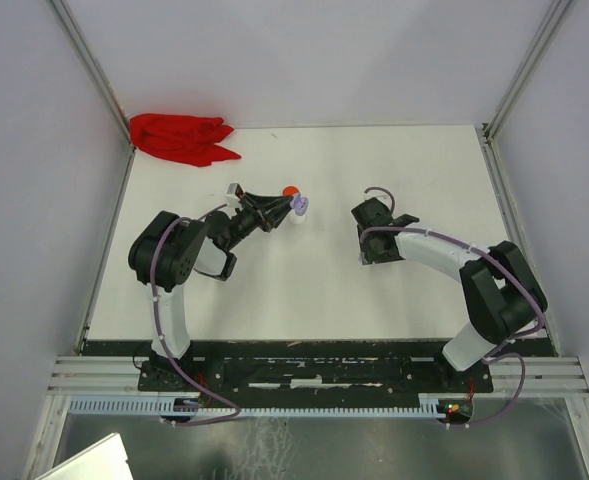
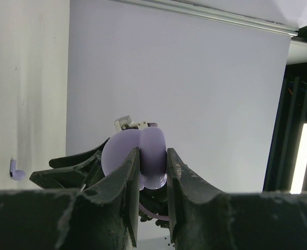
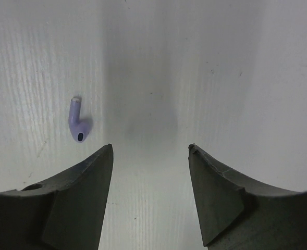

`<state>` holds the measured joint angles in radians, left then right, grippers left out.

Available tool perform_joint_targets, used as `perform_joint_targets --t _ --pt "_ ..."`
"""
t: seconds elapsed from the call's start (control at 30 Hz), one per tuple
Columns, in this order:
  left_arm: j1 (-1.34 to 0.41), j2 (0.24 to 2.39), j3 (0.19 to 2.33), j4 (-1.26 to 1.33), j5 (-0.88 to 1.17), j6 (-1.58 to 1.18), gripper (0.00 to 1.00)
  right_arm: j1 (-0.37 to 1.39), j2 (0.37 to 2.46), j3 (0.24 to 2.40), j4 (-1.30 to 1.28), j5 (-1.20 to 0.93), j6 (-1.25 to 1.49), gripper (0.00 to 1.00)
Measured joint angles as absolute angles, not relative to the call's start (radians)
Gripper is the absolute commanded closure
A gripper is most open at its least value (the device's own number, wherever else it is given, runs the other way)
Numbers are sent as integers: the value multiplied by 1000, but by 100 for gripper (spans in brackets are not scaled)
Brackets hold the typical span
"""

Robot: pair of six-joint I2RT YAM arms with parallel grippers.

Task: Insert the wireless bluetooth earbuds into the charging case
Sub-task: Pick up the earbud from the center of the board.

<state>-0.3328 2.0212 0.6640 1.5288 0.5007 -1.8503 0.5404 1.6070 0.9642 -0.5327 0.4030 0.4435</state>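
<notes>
My left gripper (image 1: 292, 205) is shut on a pale purple charging case (image 2: 154, 151) and holds it above the table; two rounded halves of the case show above the fingers. The case also shows in the top view (image 1: 300, 204). A tiny purple stemmed earbud (image 2: 16, 171) lies on the table far left in the left wrist view. My right gripper (image 3: 150, 148) is open and empty, pointing down at the white table. A purple earbud (image 3: 78, 125) lies just beyond and left of its left fingertip (image 3: 103, 156). Whitish and red earbuds are not visible.
A crumpled red cloth (image 1: 179, 137) lies at the table's far left corner. A small red-orange object (image 1: 290, 190) and a small whitish object (image 1: 300, 219) sit on the table by the left gripper. Grey walls with metal rails enclose the table.
</notes>
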Motion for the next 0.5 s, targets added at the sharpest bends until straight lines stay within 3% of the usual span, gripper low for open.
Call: perform_joint_targets --t 0.5 --pt "-301 2021 656 1529 509 -1850 97 540 1689 981 -502 367 437 32"
